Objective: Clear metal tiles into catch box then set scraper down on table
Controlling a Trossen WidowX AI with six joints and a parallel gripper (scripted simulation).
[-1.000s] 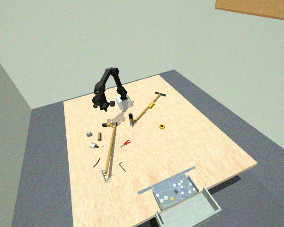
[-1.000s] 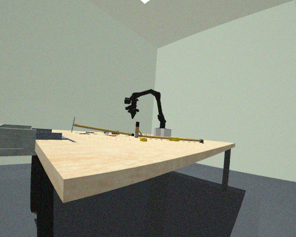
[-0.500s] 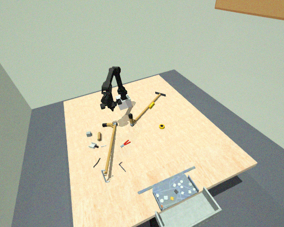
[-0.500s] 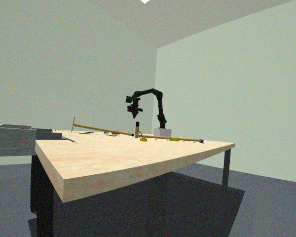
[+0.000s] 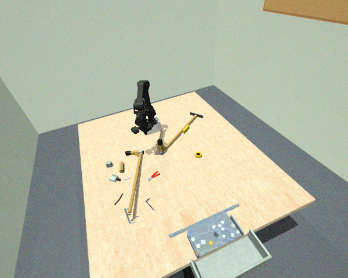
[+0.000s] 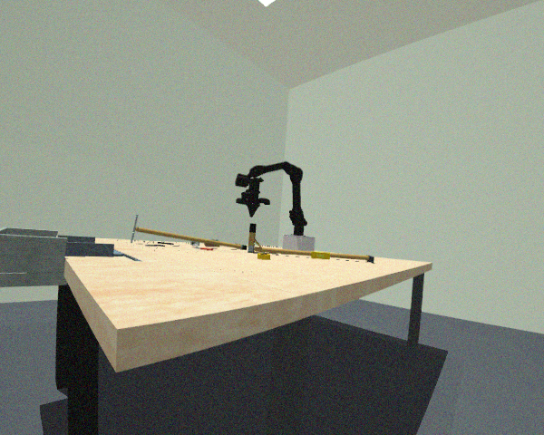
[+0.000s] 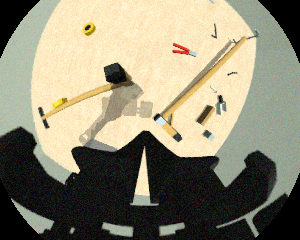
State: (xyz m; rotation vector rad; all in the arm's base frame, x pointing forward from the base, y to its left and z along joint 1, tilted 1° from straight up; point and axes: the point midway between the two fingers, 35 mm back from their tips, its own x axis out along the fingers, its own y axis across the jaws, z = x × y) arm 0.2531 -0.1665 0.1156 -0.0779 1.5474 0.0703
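Observation:
My gripper (image 5: 145, 133) (image 6: 251, 216) (image 7: 145, 133) is shut and empty, pointing down above the table near the grips of two long wooden-handled tools. One tool (image 5: 180, 133) (image 6: 347, 256) (image 7: 90, 93) has a dark crossbar head at the far right and an upright black-tipped grip. The other (image 5: 136, 179) (image 6: 183, 236) (image 7: 205, 77) has a thin grey metal frame head towards the near left; its black-tipped grip lies sideways. I cannot tell which is the scraper. White, dark and orange tiles (image 5: 203, 241) lie scattered on the steel plate (image 5: 198, 229). The catch box (image 5: 228, 260) (image 6: 26, 255) looks empty.
A yellow block (image 5: 185, 129) (image 7: 60, 102) is at the dark-headed tool's handle. A yellow ring (image 5: 198, 154) (image 7: 89, 28), red-handled pliers (image 5: 153, 175) (image 7: 182, 50), a wooden block (image 5: 121, 167) (image 7: 205, 115) and a grey cube (image 5: 108, 164) (image 7: 208, 135) lie around. Low side walls flank the plate.

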